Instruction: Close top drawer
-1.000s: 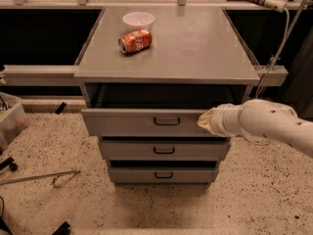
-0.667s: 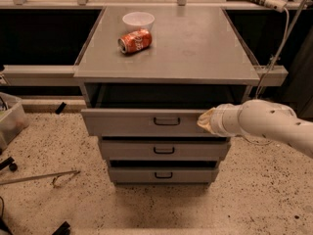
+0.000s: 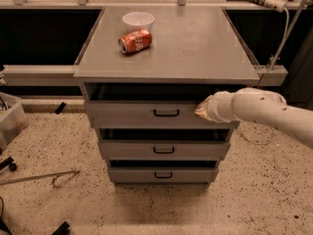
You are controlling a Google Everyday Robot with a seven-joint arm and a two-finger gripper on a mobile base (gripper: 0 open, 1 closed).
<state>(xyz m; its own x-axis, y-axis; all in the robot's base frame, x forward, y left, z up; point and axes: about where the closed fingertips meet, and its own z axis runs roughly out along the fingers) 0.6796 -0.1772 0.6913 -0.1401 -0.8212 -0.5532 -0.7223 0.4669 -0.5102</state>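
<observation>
Gripper (image 3: 201,110) seemingly touching top drawer (image 3: 127,115) front (right end).

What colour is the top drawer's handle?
Handle: black, camera view. The end effector is at the top drawer front, right of it.

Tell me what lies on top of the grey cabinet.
A red can on its side and a white bowl behind it; nothing covers them. The end effector is lower, hiding part of the top drawer front.

The gripper (image 3: 200,112) seemingly touches the right front of the part-open top drawer (image 3: 127,116)
</observation>
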